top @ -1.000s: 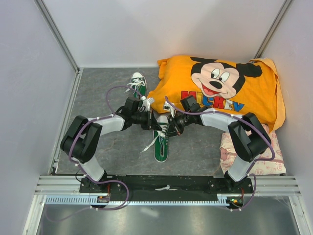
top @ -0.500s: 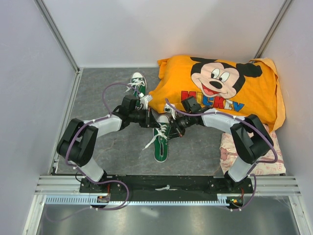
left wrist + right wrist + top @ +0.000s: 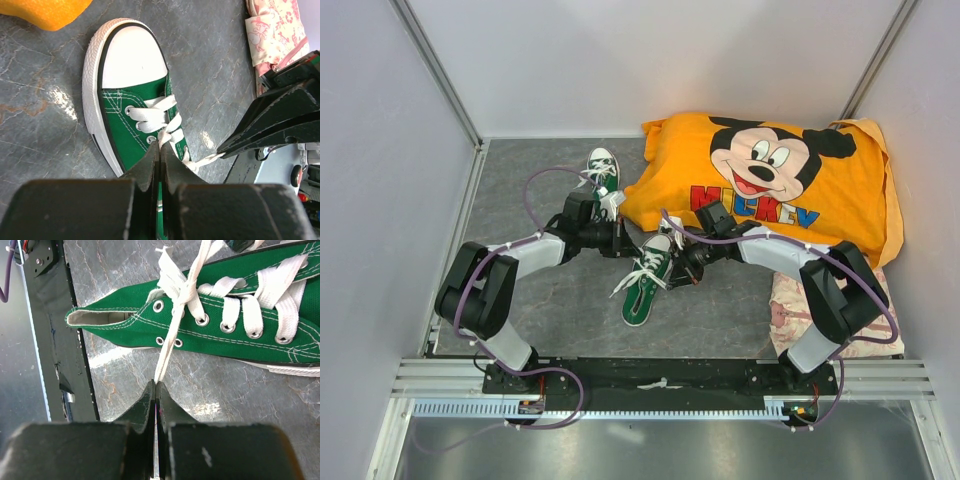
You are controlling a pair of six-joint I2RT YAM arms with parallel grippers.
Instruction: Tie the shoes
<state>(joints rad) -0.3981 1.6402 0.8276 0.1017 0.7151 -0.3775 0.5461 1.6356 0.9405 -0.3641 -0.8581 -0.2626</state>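
Standing by the table (image 3: pixel 720 310), I see the near shoe (image 3: pixel 638 295) lying between the two arms. Its toe points at the orange pillow (image 3: pixel 840 200) and its heel is angled back towards the left arm's base. The left gripper (image 3: pixel 160 159) is pinched tight on a strand right over the eyelets. The right gripper (image 3: pixel 155 386) is clamped on the lace (image 3: pixel 167 347), just off the shoe's side. Both are about equally near, so I'd judge the pull must go across the shoe's length. The second shoe (image 3: pixel 603 168) lies beyond the left arm.

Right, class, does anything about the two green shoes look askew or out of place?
The near shoe sits slanted, heel toward the near left, its laces pinched by the left end effector and right end effector. The far shoe lies apart, not paired beside it.
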